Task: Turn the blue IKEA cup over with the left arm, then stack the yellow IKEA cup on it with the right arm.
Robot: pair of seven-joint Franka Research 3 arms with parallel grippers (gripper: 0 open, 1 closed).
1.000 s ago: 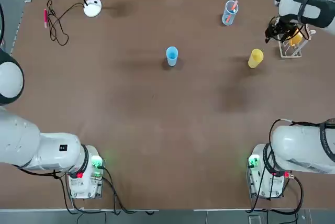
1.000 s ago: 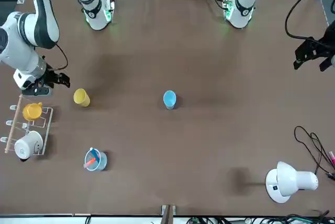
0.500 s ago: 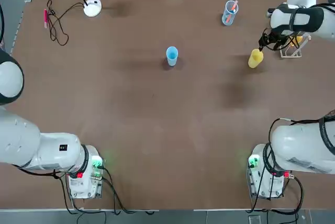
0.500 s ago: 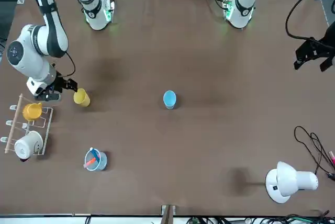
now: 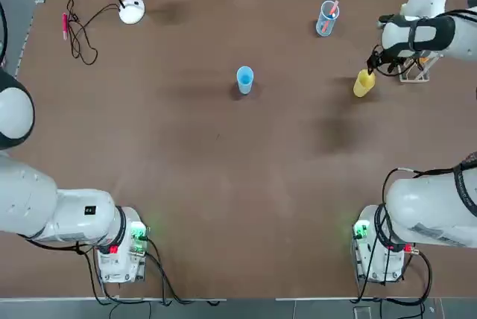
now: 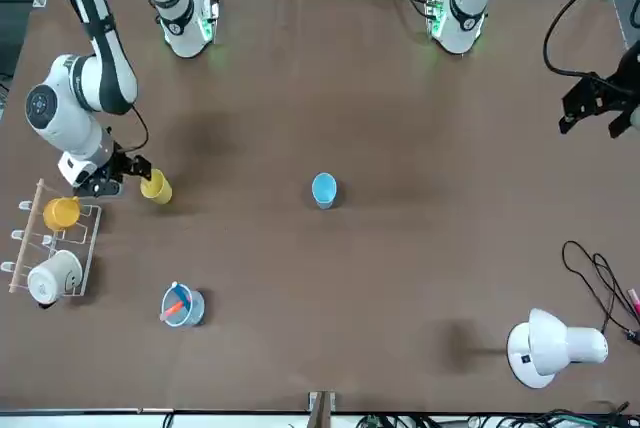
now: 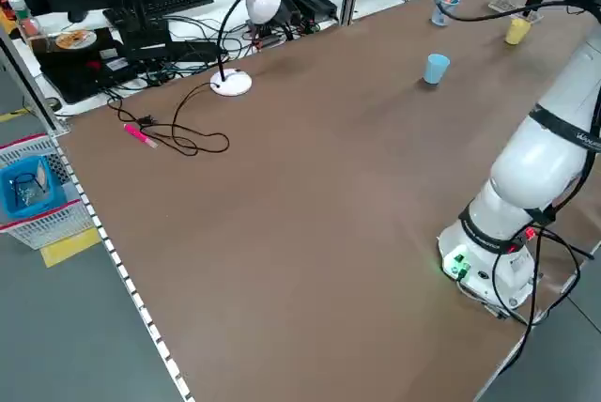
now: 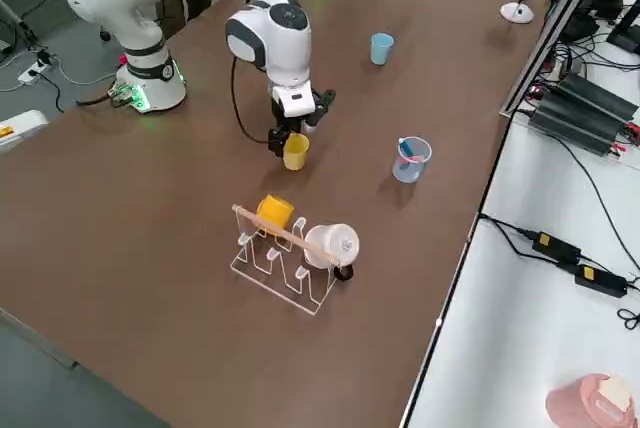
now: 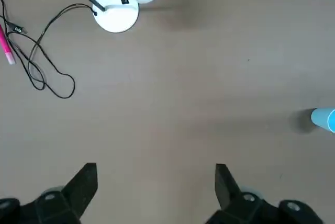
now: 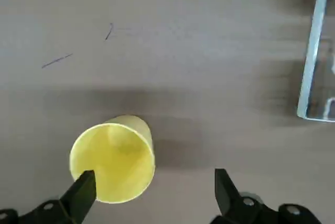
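Observation:
The blue IKEA cup point(image 5: 244, 78) point(image 6: 323, 189) stands alone near the table's middle, and in the left wrist view the blue cup point(image 9: 325, 119) shows far off. The yellow IKEA cup point(image 5: 364, 82) point(image 6: 155, 186) stands mouth up at the far right. My right gripper point(image 5: 373, 65) point(image 10: 154, 187) is open just over it, with the yellow cup point(image 10: 112, 158) against one finger point(image 10: 84, 187) and partly in the gap. My left gripper point(image 6: 597, 118) point(image 9: 154, 182) hangs open over the table's left side, far from both cups.
A clear blue glass with sticks point(image 5: 326, 18) stands at the back right. A rack point(image 5: 416, 65) holding an orange mug and a white mug point(image 8: 328, 244) is right beside the yellow cup. A white desk lamp point(image 5: 132, 10), a cable and a pink pen point(image 5: 65, 24) lie at the back left.
My right gripper has moved away from the rack and down to the yellow cup, ending close against it. Both cups and the left arm have stayed put.

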